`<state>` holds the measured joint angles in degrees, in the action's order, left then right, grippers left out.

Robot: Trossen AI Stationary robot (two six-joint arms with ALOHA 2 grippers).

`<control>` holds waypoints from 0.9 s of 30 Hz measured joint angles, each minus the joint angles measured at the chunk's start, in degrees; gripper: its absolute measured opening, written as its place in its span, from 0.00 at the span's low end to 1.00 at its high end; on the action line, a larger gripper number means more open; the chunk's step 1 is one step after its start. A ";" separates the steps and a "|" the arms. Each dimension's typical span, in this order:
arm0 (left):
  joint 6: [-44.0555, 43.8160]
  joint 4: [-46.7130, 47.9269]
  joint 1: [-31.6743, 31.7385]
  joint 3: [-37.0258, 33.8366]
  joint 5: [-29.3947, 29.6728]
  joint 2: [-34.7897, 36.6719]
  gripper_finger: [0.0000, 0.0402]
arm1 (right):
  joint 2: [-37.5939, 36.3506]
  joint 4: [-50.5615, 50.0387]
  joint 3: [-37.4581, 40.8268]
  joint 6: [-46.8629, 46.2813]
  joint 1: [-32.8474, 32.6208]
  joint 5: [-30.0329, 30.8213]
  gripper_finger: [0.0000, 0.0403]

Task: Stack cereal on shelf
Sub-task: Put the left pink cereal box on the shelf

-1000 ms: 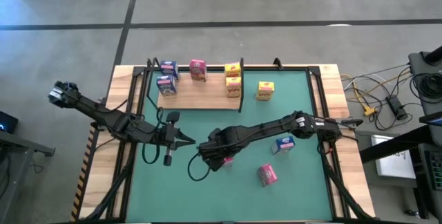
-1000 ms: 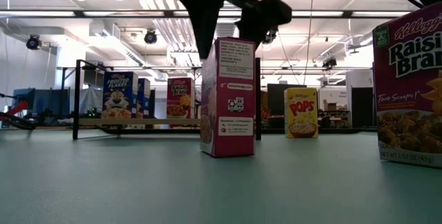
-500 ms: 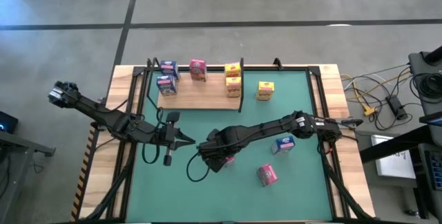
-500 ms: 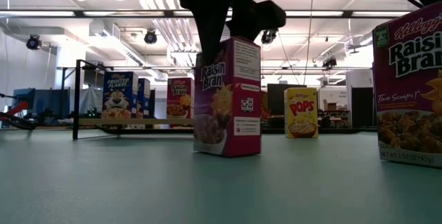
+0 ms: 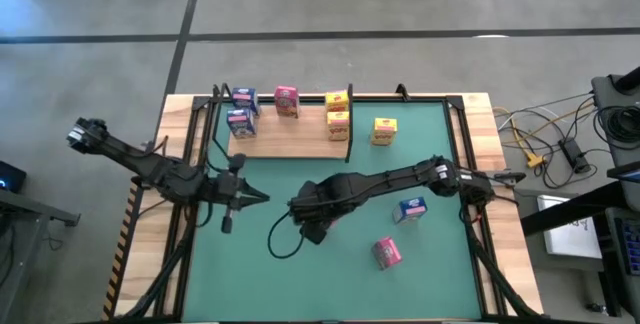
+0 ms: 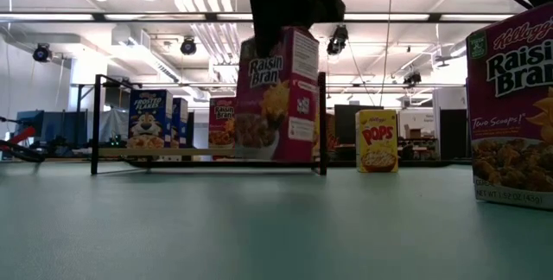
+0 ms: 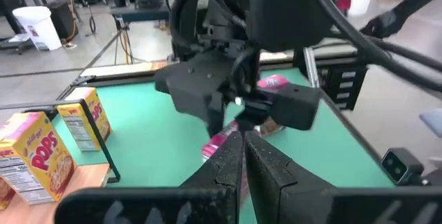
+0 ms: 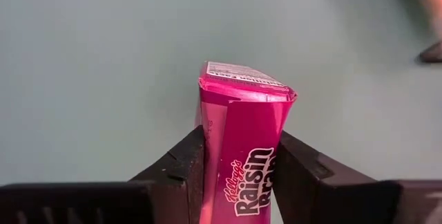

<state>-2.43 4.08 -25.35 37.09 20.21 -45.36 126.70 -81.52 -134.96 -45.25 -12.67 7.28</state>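
Note:
My right gripper (image 5: pixel 314 222) hangs over the middle of the green mat, shut on a pink cereal box (image 6: pixel 276 94). The gripper hides that box in the high view. The light-wood shelf (image 5: pixel 290 140) lies at the far side. On it stand two blue boxes (image 5: pixel 241 110), a pink one (image 5: pixel 287 101) and two yellow ones (image 5: pixel 338 113). On the mat rest a yellow box (image 5: pixel 384 130), a blue box (image 5: pixel 411 208) and another pink box (image 5: pixel 387 252). My left gripper (image 5: pixel 262 199) is shut and holds nothing, left of the right gripper. My right gripper pinches the pink box's upper end (image 8: pixel 213 144) between its two fingers (image 8: pixel 183 162), one on each of two opposite faces. The fingers come from above, pointing steeply down. The box hangs below them, tilted, its bottom (image 6: pixel 268 155) clear of the mat.
Black frame posts (image 6: pixel 322 124) stand at the shelf's ends, one right behind the lifted box in the low view. The loose pink box (image 6: pixel 514 107) looms close at the near right. Open mat (image 5: pixel 250 274) lies at the near left.
My right gripper has shut on the pink box, rolled so that the box's front face turned toward the near edge, then raised it off the mat, tilted. My left gripper has drawn back toward the table's left edge, still shut.

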 joint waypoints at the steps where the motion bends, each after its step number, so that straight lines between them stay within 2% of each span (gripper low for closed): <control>1: 0.01 -0.76 -0.01 -0.76 -0.02 0.88 0.00 | -0.57 0.06 0.00 1.25 0.26 0.81 0.30; 5: 0.39 -1.75 -0.01 -2.21 -0.09 3.88 0.00 | -2.56 1.81 0.00 8.21 1.85 3.59 0.30; 11: 0.63 -1.96 -0.13 -2.41 -0.14 5.12 0.00 | -4.28 7.44 -0.04 24.63 6.97 8.85 0.30; 18: 4.59 -2.07 -0.12 -1.12 0.25 6.88 0.00 | -4.47 18.85 -0.04 42.63 14.86 9.07 0.30; 24: 7.78 -1.51 -0.12 -1.28 0.30 10.70 0.00 | -3.93 25.02 -0.04 51.90 20.99 7.17 0.30; 27: 7.54 -0.93 -0.12 -1.60 0.30 11.77 0.00 | -3.59 24.92 0.08 54.82 23.41 5.14 0.30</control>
<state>5.10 3.15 -25.47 35.48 20.51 -33.59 123.10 -56.60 -134.87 9.57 10.75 12.42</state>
